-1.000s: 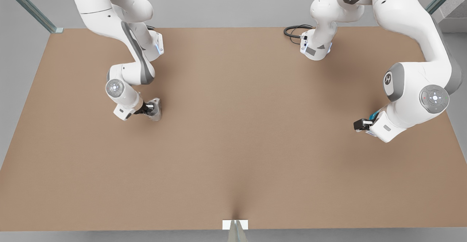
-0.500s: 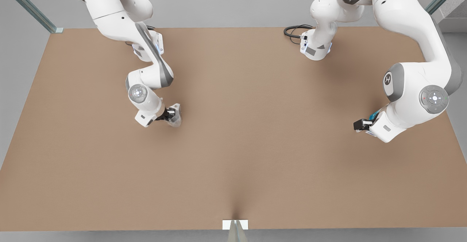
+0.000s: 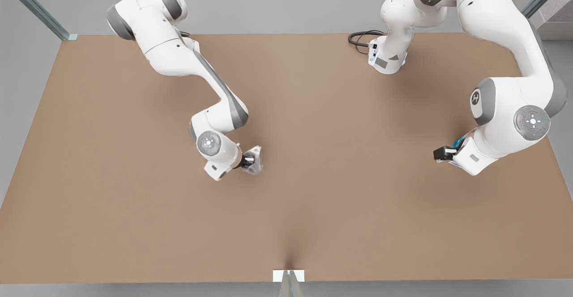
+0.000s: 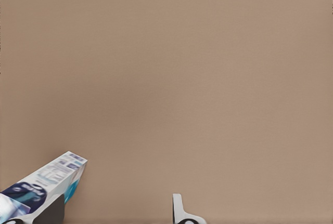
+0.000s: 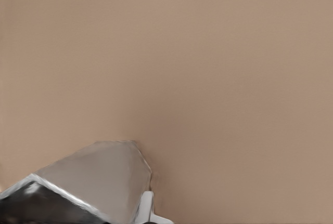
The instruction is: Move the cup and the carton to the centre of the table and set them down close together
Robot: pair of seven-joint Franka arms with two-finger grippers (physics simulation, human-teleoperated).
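The cup point(image 3: 255, 159), pale and faceted, hangs tilted just above the table point(image 3: 322, 109), a little towards the front view's left of its middle. My right gripper point(image 3: 248, 160) is shut on it. In the right wrist view the cup point(image 5: 99, 172) sits beside one white fingertip point(image 5: 147, 207). At the front view's right, my left gripper point(image 3: 444, 154) is open over the carton point(image 3: 457, 142), mostly hidden under the wrist with a teal edge showing. In the left wrist view the carton point(image 4: 52, 178), white with blue print, lies against a dark finger pad point(image 4: 52, 214) of my left gripper point(image 4: 117, 214).
A small white tab point(image 3: 288, 275) marks the table's near long edge. A black cable point(image 3: 360, 40) loops by an arm base point(image 3: 387, 57) at the far edge. Bare brown tabletop lies between the two grippers.
My right gripper has carried the cup a long way towards the table's middle, to the front view's right and nearer the camera. The left arm has barely moved.
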